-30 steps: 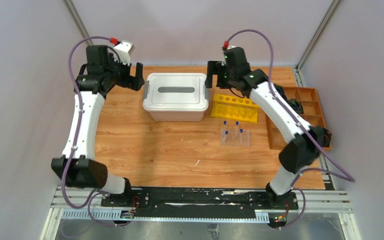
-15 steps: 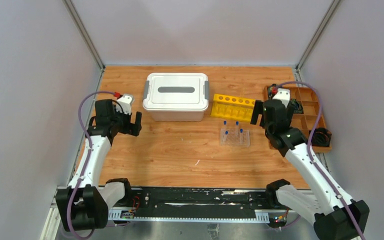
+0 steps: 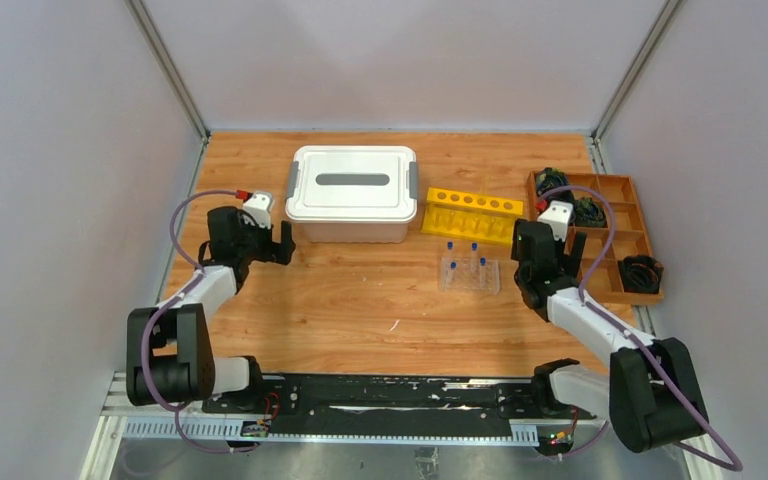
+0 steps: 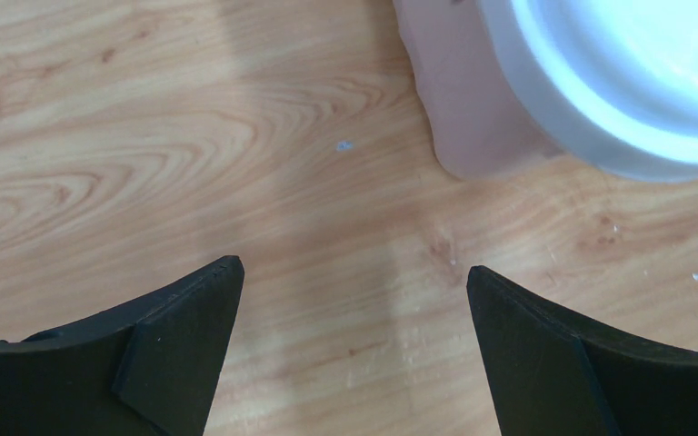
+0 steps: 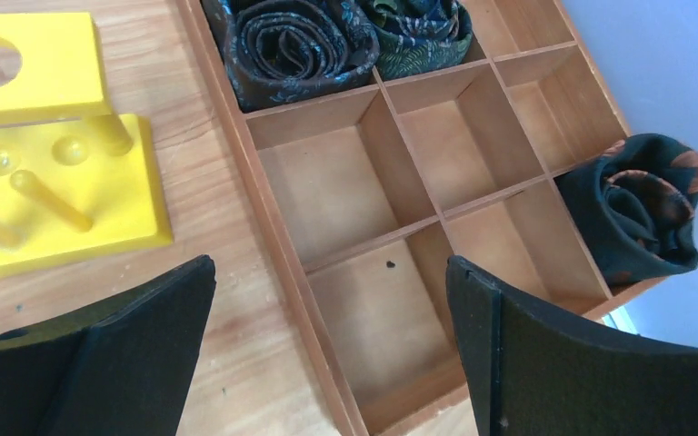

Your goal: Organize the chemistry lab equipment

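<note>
A clear tube rack (image 3: 470,274) stands right of the table's centre and holds small blue-capped tubes (image 3: 475,248) upright. My left gripper (image 3: 280,244) (image 4: 354,272) hangs open over bare wood, just off the front left corner of the white lidded box (image 3: 351,192) (image 4: 636,82). Open too, my right gripper (image 3: 550,242) (image 5: 330,263) sits to the right of the tube rack, straddling the left rim of the wooden compartment tray (image 3: 615,292) (image 5: 273,236). Nothing lies between either pair of fingers.
A yellow peg rack (image 3: 472,215) (image 5: 54,182) lies between the white box and the tray. Dark rolled cloths fill two cells toward the tray's far left (image 5: 291,41) and one at the near right. Grey walls close in the table on three sides.
Both arms drew back from either end of the white box toward the near side and folded low. The left now hangs at the box's front left corner, the right over the tray's left rim.
</note>
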Controlling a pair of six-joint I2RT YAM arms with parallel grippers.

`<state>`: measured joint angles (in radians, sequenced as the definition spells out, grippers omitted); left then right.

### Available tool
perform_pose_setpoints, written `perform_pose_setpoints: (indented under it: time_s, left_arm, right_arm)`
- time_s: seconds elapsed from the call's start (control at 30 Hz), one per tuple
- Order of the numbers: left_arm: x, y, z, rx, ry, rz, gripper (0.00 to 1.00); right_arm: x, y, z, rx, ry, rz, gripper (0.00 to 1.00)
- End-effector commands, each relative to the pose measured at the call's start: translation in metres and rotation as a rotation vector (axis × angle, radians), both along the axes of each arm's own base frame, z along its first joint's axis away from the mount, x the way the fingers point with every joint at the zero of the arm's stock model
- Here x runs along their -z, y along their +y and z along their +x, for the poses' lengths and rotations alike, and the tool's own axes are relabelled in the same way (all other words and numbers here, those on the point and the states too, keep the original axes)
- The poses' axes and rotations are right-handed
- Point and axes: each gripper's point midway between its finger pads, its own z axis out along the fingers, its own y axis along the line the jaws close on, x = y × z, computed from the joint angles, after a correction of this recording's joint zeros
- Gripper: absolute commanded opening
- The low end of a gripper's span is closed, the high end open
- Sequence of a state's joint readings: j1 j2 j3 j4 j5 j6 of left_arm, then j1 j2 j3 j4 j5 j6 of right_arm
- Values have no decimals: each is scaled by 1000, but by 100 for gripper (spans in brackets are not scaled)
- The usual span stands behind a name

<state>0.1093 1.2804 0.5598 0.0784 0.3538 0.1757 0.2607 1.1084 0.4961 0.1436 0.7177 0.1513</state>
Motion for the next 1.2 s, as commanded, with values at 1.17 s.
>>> perform_pose_setpoints:
  time_s: [1.17]
  left_arm:
    - [-33, 1, 17, -131, -533, -24, 100]
  right_arm:
    - [39, -1, 36, -222, -187, -21, 100]
